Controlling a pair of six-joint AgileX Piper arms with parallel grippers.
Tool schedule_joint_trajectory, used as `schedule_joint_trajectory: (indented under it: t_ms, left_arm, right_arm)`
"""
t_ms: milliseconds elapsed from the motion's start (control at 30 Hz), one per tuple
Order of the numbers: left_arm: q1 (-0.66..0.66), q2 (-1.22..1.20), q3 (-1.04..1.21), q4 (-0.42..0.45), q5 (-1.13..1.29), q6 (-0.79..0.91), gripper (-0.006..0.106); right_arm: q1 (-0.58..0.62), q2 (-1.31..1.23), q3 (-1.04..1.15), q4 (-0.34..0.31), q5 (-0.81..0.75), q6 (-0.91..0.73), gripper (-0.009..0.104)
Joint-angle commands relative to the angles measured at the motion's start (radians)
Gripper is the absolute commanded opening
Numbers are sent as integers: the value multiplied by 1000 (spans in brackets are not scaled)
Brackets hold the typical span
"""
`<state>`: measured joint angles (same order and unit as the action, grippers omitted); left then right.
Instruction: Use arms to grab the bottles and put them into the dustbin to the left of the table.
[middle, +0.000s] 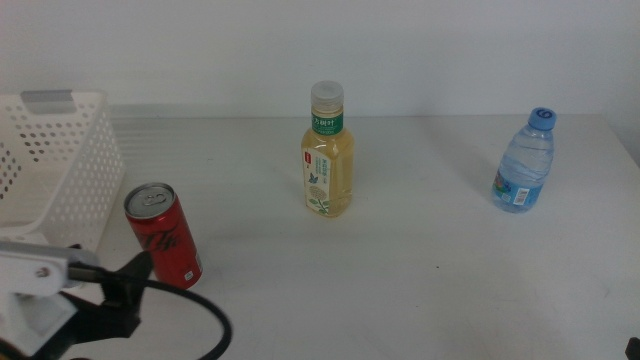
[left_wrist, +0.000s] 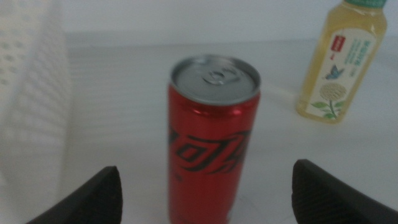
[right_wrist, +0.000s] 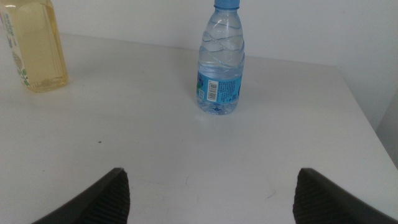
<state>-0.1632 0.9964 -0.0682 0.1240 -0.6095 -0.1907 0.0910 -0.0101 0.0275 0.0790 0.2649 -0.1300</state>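
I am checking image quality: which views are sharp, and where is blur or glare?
Middle view: evenly lit, sharp, soft shadows. Left wrist view: the can is slightly soft, the basket beside it strongly blurred, with glare. Right wrist view: the water bottle is fairly sharp.

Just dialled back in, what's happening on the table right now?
Nothing is held yet. The left gripper is open and lined up on the upright red soda can, which stands beside the white perforated plastic basket. The right gripper is open too, facing the clear blue-capped water bottle from farther back. The pale-yellow tea bottle stands mid-table. All three are upright on the white tabletop.
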Motion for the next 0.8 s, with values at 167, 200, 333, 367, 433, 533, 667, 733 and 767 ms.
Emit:
schedule_joint_trajectory:
  t_ms: [167,200,333,367,433,533,667,733,767]
  left_arm:
    - [-4,260,-26,53,-351,-42,90]
    - [-4,294,-26,53,-379,-41,90]
    - [-4,428,-26,53,-522,-32,90]
    - [-4,464,-26,53,-571,-30,90]
    - [-4,527,-26,49,-665,-29,90]
    - [-4,640,-47,52,-707,-40,90]
    - [-4,668,-73,71,-707,-37,90]
    - [-4,666,-82,57,-707,-34,90]
    - [-4,666,-85,52,-707,-34,90]
  right_arm:
    - [-5,-27,-7,-10,-73,-9,70]
    - [-5,-27,-7,-10,-73,-9,70]
    - [-5,-27,-7,-10,-73,-9,70]
    - [-5,-27,-7,-10,-73,-9,70]
    - [-5,-27,-7,-10,-73,-9,70]
    - [-5,-27,-7,-10,-73,-9,70]
    - [-5,-27,-7,-10,-73,-9,70]
    - [-5,-27,-7,-10,-73,-9,70]
    - [-5,-27,-7,-10,-73,-9,70]
